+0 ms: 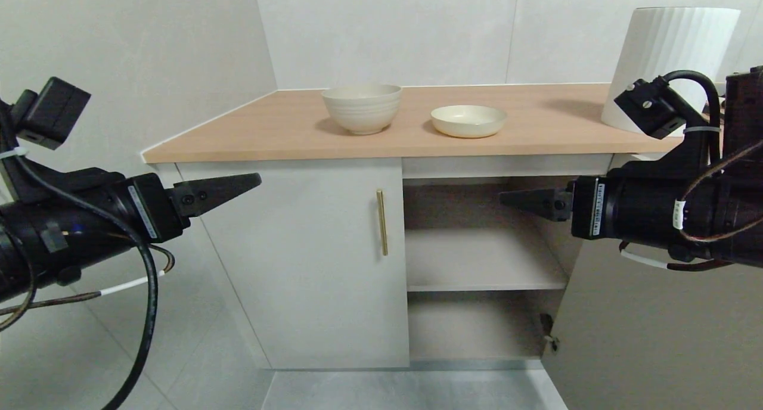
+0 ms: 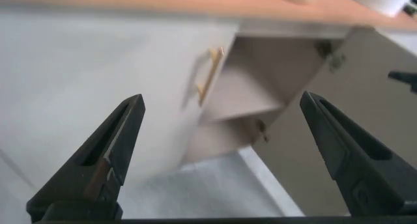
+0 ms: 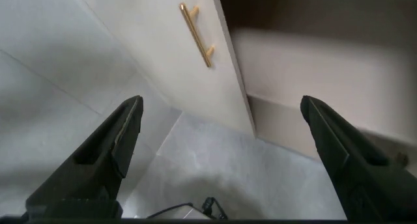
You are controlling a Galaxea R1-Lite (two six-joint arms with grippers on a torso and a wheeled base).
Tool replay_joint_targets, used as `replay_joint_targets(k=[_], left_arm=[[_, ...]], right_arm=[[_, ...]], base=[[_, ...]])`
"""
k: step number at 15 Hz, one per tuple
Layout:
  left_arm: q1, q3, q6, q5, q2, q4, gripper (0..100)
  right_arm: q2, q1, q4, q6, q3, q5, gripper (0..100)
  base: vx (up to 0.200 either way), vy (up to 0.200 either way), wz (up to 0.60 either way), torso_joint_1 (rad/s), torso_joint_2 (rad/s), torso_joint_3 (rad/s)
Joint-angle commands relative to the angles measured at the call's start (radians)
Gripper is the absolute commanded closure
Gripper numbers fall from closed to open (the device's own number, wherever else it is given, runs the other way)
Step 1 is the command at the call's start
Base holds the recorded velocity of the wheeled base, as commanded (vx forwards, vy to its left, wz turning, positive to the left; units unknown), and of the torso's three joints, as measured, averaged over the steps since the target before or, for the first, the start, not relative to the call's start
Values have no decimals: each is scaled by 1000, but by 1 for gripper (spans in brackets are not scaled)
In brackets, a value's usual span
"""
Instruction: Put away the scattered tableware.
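A deep ribbed cream bowl [image 1: 362, 108] and a shallow cream dish [image 1: 468, 120] stand side by side on the wooden countertop [image 1: 268, 130]. Below them is a white cabinet with its right half standing open, showing a bare shelf [image 1: 477, 258]. My left gripper [image 1: 253, 182] hangs in front of the shut left door, below counter height, open and holding nothing [image 2: 221, 99]. My right gripper [image 1: 506, 198] is level with the open compartment's upper space, also open with nothing in it [image 3: 221, 100].
A tall white ribbed container [image 1: 673, 58] stands at the counter's back right. The shut door has a gold handle [image 1: 381, 222]. The opened door [image 1: 632, 332] swings out at the right. Tiled walls close in the left and back.
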Motion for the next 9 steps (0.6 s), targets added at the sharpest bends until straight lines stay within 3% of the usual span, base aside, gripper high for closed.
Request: replay_joint_targets(k=[1,4,6,9], left_arm=[[10,-5,-1,0,0,0,0],[11,-6,-1,0,0,0,0],[10,-6,-1,-2,-22,-2,0],[7,-9,-1,-2,-52,0,0]], right_arm=[[-13,1,8,4,-10,1,0],[-50,21,48,19,-11,12,0],[-129,37,66,61,12,139,0],[-158,37,77,53,26,167,0]], base=[[200,0,0,2,7,-7],[200,0,0,-2,1,4],[0,0,0,0,0,0],[0,0,0,0,0,0]])
